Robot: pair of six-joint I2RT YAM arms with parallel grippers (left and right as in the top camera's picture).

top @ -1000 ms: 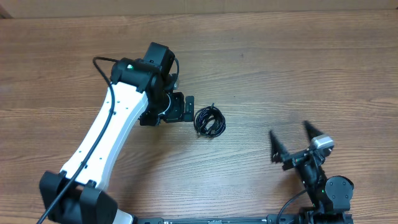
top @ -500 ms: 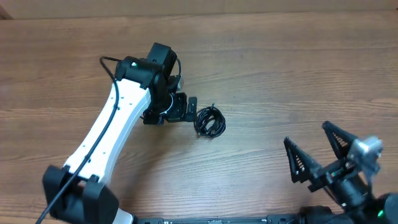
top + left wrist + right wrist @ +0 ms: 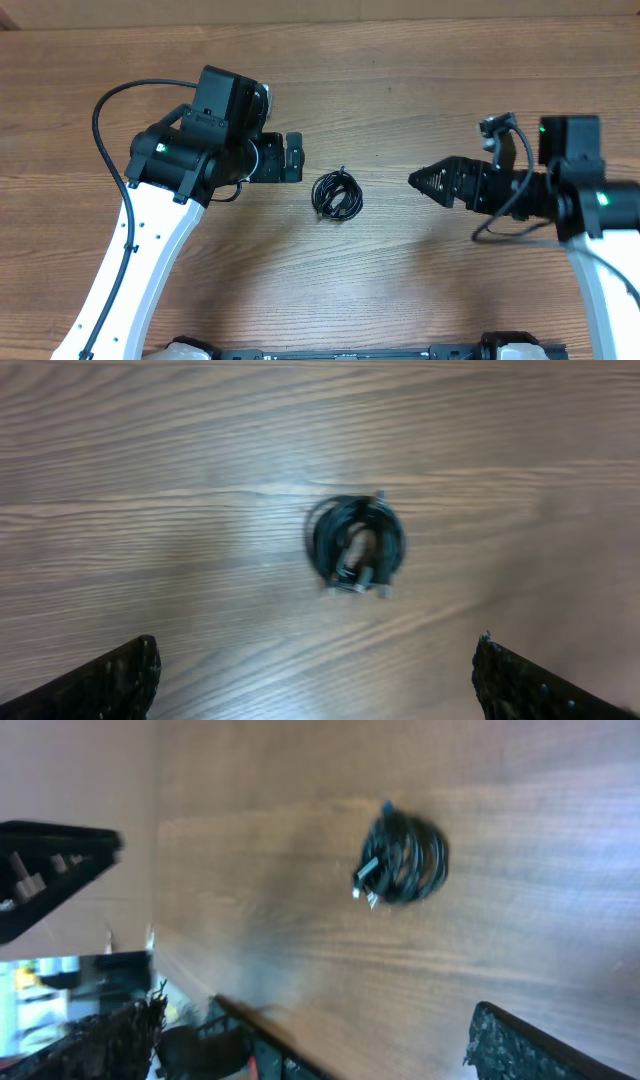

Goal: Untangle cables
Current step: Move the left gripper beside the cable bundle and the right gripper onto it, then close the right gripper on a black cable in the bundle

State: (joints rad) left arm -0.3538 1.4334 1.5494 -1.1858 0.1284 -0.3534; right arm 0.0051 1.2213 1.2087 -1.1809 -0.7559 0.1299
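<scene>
Black cables (image 3: 338, 195) knotted on desk (image 3: 400, 80), untouched; approach step. Left tool (image 3: 296, 158), right tool (image 3: 428, 182) wide open, empty, flanking. Next: each pinch separate strand, pull apart

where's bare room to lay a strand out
Bare wood along the far edge of the table and the near side below the cables. Tight in the middle: cables sit between left gripper and right gripper.

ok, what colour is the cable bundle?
The cable bundle is black; it shows best in the left wrist view.
</scene>
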